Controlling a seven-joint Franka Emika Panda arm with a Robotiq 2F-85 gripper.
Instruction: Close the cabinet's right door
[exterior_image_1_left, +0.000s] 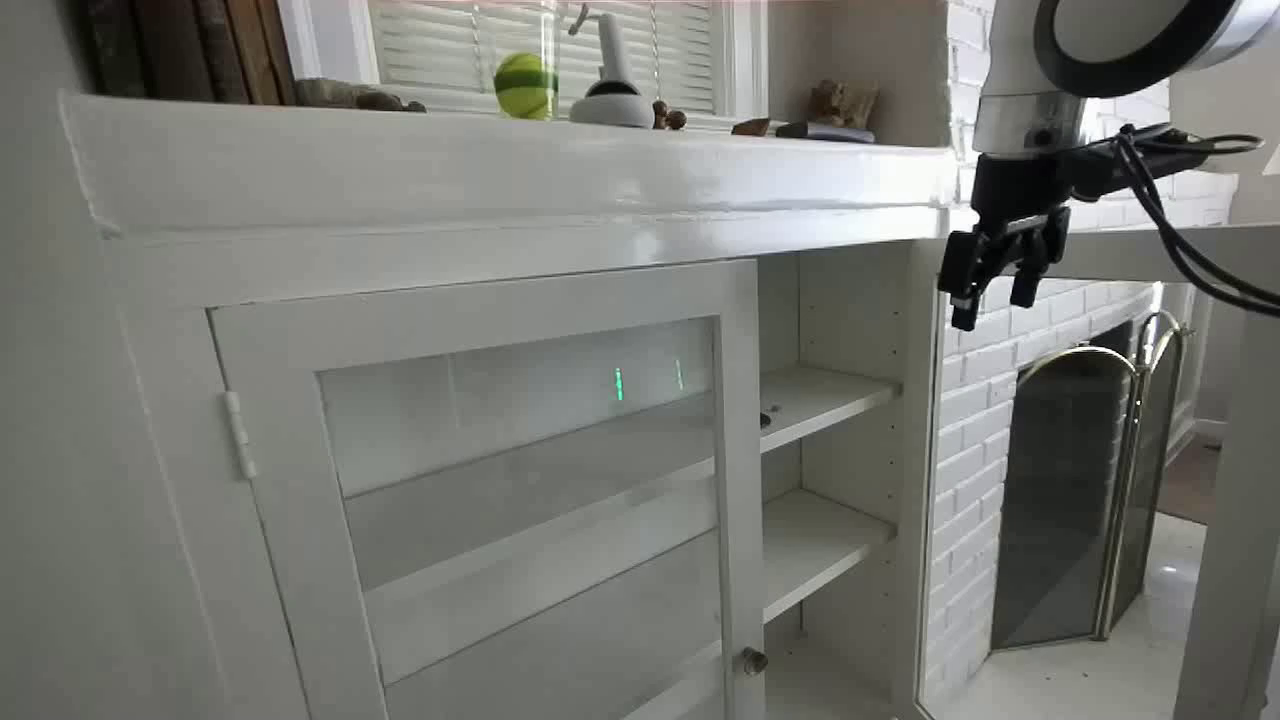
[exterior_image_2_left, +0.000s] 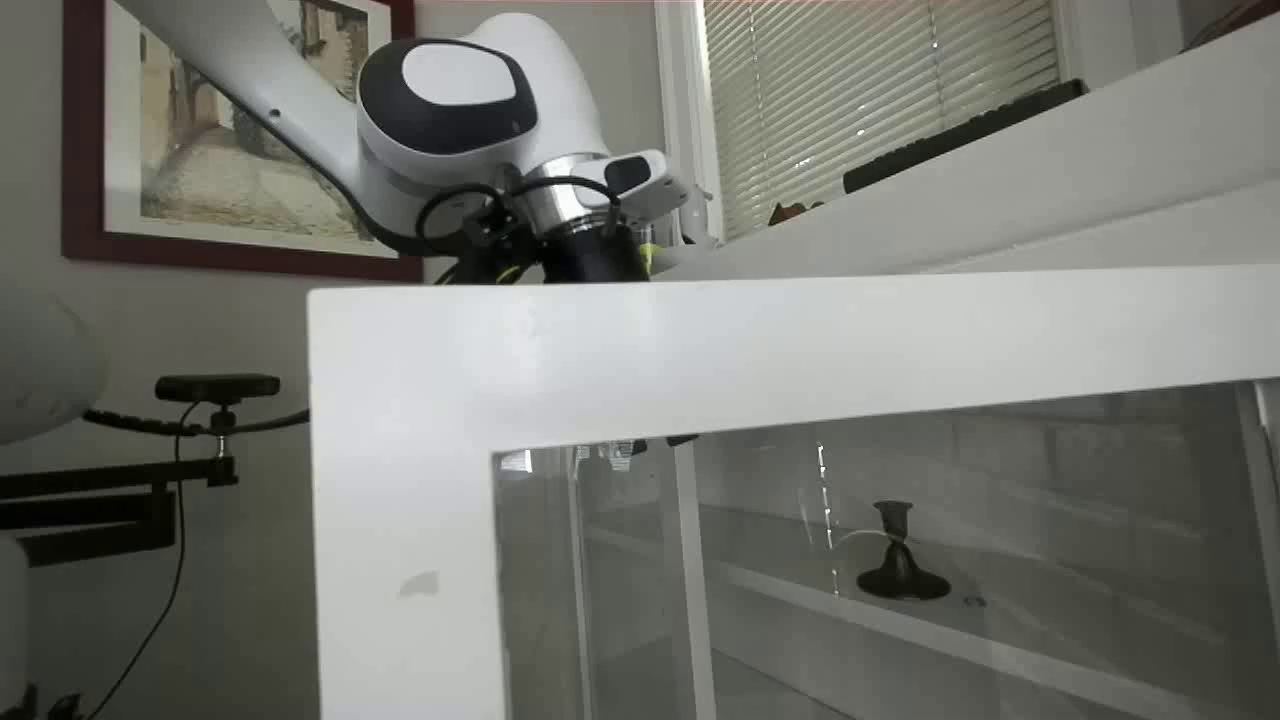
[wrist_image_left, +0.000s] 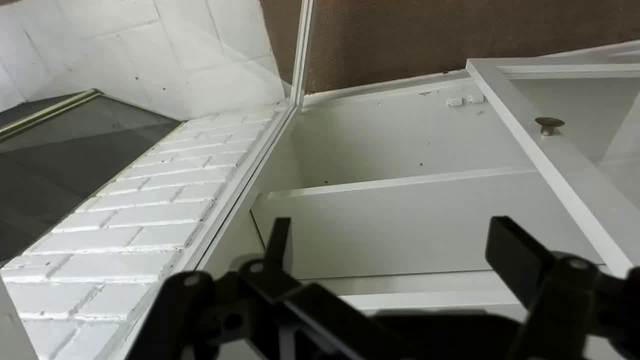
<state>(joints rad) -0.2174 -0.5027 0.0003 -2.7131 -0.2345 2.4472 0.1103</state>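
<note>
The white cabinet (exterior_image_1_left: 520, 175) has shelves showing through its uncovered right opening. Its right door (exterior_image_1_left: 1225, 520), a white frame around clear glass, stands swung wide open; it fills the foreground of an exterior view (exterior_image_2_left: 405, 520). In the wrist view the right door (wrist_image_left: 302, 50) shows as a narrow edge at the upper left. My gripper (exterior_image_1_left: 993, 305) points down at the height of the door's top rail, on the inner side of the door. It also shows in the wrist view (wrist_image_left: 390, 222), fingers apart with nothing between them. Contact with the door cannot be told.
The left door (exterior_image_1_left: 740, 450), with a knob (exterior_image_1_left: 753, 660), is shut or nearly shut. A dark fireplace screen (exterior_image_1_left: 1060, 500) stands beyond the right door. A ball (exterior_image_1_left: 525, 86) and a white controller (exterior_image_1_left: 612, 95) lie on the ledge. A candlestick (exterior_image_2_left: 902, 565) shows through the glass.
</note>
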